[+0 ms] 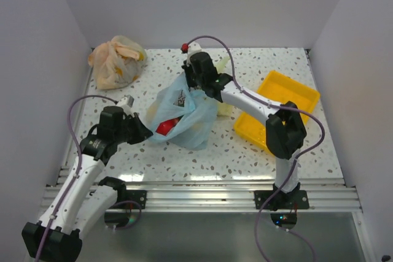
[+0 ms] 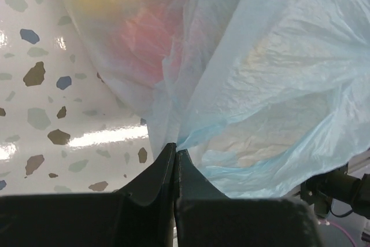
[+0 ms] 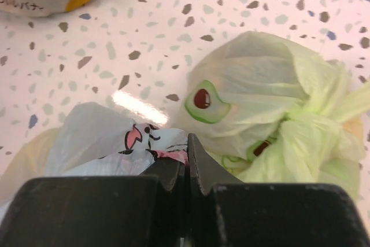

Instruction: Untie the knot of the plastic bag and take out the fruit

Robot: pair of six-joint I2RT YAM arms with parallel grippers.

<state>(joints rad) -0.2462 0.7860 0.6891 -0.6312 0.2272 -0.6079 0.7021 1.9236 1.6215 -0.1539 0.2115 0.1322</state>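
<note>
Pinching the left edge of the plastic bag at mid bench, the left gripper is pressed together on the film; red fruit shows inside, while the right gripper nips the bag's printed top beside a pale green bag.

thin translucent crinkled plastic bag, glossy speckled table

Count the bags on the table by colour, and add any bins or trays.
blue bag: 1
green bag: 1
orange bag: 1
yellow tray: 1
Total: 4
</note>
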